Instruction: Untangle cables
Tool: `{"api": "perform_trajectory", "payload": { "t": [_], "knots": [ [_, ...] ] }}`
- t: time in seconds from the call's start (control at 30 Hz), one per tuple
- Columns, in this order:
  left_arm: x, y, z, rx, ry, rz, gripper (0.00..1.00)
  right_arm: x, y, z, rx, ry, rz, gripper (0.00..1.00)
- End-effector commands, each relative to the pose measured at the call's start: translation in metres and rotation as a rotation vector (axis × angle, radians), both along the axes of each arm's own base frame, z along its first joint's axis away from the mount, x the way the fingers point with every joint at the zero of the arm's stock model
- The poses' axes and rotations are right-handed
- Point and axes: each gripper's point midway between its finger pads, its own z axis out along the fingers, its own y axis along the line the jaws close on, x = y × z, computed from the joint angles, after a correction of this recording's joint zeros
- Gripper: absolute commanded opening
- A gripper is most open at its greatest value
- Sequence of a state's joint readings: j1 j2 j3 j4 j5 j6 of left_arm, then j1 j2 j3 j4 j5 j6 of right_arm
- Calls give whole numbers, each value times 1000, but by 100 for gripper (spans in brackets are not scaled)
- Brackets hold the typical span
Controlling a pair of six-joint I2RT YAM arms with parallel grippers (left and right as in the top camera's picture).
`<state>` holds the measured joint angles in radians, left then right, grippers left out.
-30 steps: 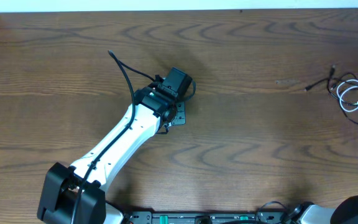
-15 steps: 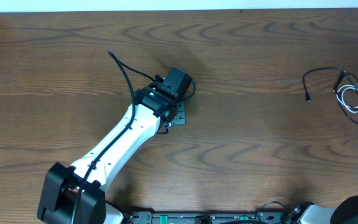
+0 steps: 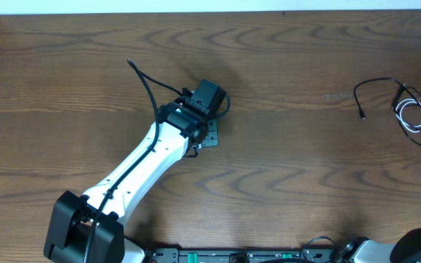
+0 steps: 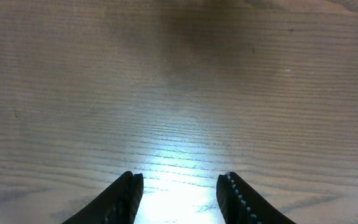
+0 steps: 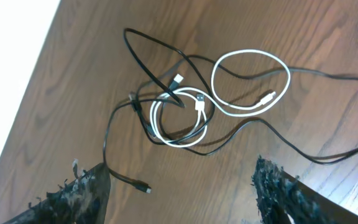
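Cables (image 5: 199, 104), black and white looped through each other near the right edge of the table (image 3: 291, 168), lie beneath the open, empty right gripper (image 5: 178, 177), which should pinch one loose plug end and draw it out slowly, while the left gripper (image 4: 180, 183) hovers open and empty.

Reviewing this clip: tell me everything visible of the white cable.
The white cable is a thin flexible cord lying slack on the wooden table, at the far right in the overhead view. It forms a small tight coil and a wider loop, with small plug ends. The black cable crosses both loops. Nothing grips it.
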<state>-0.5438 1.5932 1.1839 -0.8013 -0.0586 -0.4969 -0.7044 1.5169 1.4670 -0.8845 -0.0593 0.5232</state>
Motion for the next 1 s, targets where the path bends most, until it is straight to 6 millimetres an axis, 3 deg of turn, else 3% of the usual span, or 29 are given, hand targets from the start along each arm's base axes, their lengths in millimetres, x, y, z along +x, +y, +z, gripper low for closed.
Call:
{"api": "perform_trajectory", "payload": {
  "t": [0.0, 0.17, 0.47, 0.57, 0.73, 0.8, 0.87, 0.93, 0.97],
  "knots": [
    [2, 2, 4, 2, -14, 4, 44, 7, 2, -11, 27, 23, 17, 72],
    [2, 1, 4, -1, -12, 3, 44, 17, -2, -20, 13, 30, 63, 75],
    [2, 1, 4, -1, -12, 3, 44, 58, -6, -55, 7, 8, 289, 95],
    [1, 1, 4, -6, -6, 1, 44, 74, -4, -78, 24, -2, 387, 95],
    [0, 0, 4, -8, -4, 0, 44, 81, -10, -100, 36, 16, 399, 94],
    [0, 0, 4, -8, -4, 0, 44, 84, -12, -108, 41, 19, 399, 88],
    [0, 0, 4, -8, -4, 0, 44, 85, -14, -116, 47, 25, 399, 75],
    [0, 0, 4, -8, -4, 0, 44, 85, -15, -124, 57, 40, 394, 56],
    [0, 0, 4, -8, -4, 0, 44, 83, -16, -128, 61, 53, 389, 40]
  ]
}}
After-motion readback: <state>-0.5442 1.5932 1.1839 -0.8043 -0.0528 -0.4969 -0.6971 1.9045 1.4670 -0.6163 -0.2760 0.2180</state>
